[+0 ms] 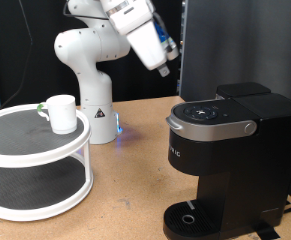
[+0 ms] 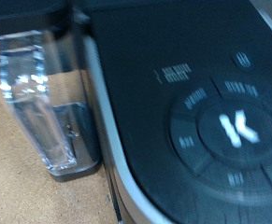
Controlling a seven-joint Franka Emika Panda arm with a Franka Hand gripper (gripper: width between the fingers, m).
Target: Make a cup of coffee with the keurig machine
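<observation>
**Q:** What lies nearest the lens?

**A:** In the wrist view, the closed lid of the keurig machine (image 2: 206, 103) fills the frame: matte black, a ring of buttons around a white "K". Beside it stands the clear water tank (image 2: 37, 103) on the wooden table (image 2: 23, 191). In the exterior view the keurig machine (image 1: 225, 160) occupies the right half, silver-rimmed top shut, round drip base bare.

**Q:** Where is the cup?

**A:** The cup (image 1: 61, 113) sits on the upper tier of a white two-level stand (image 1: 35, 160) at the exterior view's left, well apart from the machine.

**Q:** And the tool?

**A:** The gripper (image 1: 163, 68) hangs above the machine, tilted toward the lid. Its fingers do not show clearly in either view, so whether they are spread or closed cannot be told; nothing is seen between them.

**Q:** Which step is in hand?

**A:** Judged from the layout, an early one: an approach to the lid. The lid is down and the cup not yet under the spout. Lifting the lid would call for a purchase on its front handle, not on the buttons.
</observation>
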